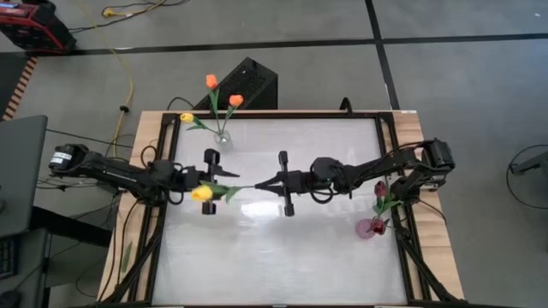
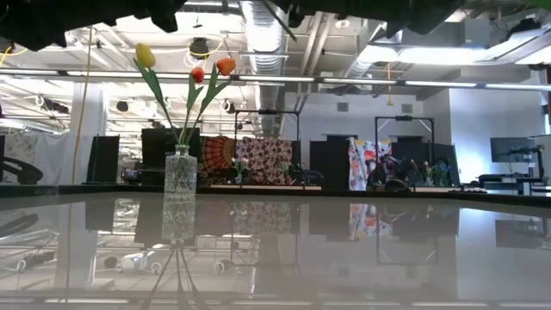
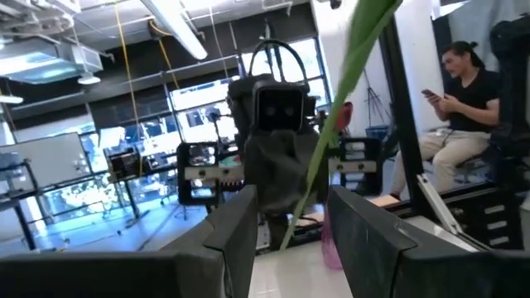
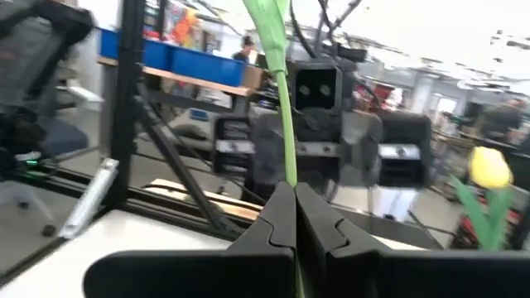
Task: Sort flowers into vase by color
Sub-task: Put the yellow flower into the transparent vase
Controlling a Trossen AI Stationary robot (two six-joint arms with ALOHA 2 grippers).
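Yellow tulip is held mid-air over the counter centre, between both arms: right hand clamped on its stem, left hand open around it near the head. Risk: an early right release before the left closes drops it, and clear vase is well apart.

Two dark, jointed arms are seen, trailed by black cables; matte black angular fingers are shown.

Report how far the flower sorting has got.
Done: the clear vase holds one yellow and two orange tulips; the pink vase holds two dark red ones. In hand: a yellow tulip spans both arms, the right pincer shut on its stem, the left pincer open around it. Left: vasing it.
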